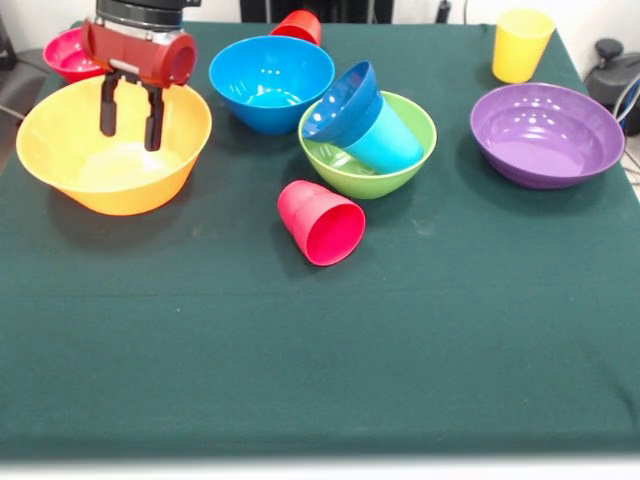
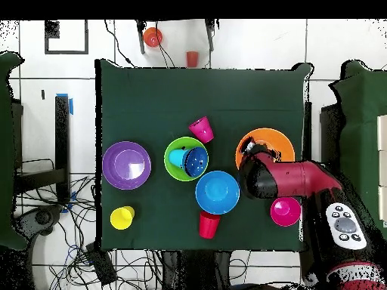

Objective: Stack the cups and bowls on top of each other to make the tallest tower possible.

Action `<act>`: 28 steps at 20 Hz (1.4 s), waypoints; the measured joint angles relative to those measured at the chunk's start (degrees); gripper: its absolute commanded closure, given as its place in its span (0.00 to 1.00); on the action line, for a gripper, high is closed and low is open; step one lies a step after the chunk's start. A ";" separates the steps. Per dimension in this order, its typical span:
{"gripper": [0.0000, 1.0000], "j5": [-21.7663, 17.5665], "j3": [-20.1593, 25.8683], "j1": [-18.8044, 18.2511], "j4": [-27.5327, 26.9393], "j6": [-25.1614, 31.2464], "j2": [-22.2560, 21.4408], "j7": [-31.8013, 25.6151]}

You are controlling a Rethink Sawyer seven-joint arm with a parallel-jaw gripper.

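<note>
We see the gripper (image 1: 128, 120) hanging over the orange-yellow bowl (image 1: 60, 150), its two dark fingers (image 1: 108, 110) pointing down and standing apart with nothing between them. Whether the tips touch the bowl's inside, we cannot tell. From overhead, the red and black arm (image 2: 291, 180) covers one side of that bowl.

Behind the orange-yellow bowl, at the table's (image 1: 320, 350) far corner, sits the small red bowl (image 1: 66, 52). The medium blue bowl (image 1: 271, 82) stands upright toward the far edge, with a red cup (image 1: 299, 26) just behind it.

The green bowl (image 1: 410, 160) holds two things — the light blue cup (image 1: 388, 140), lying tilted, and the small dark blue bowl (image 1: 345, 100), which sits tilted on the cup's end. Together they lean over the green bowl's rim toward the medium blue bowl.

In front of the green bowl, the second red cup (image 1: 320, 222) lies on its side on the cloth, mouth facing the camera.

The purple bowl (image 1: 546, 132) stands well apart at the other side of the table — the yellow cup (image 1: 520, 44) is upright behind it.
</note>
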 measured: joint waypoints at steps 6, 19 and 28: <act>0.00 1.53 2.76 -0.74 1.50 0.01 -1.00 0.00; 0.00 3.94 6.06 -1.69 4.35 0.01 -0.65 0.00; 0.00 3.93 6.06 -1.71 4.17 0.00 1.95 0.00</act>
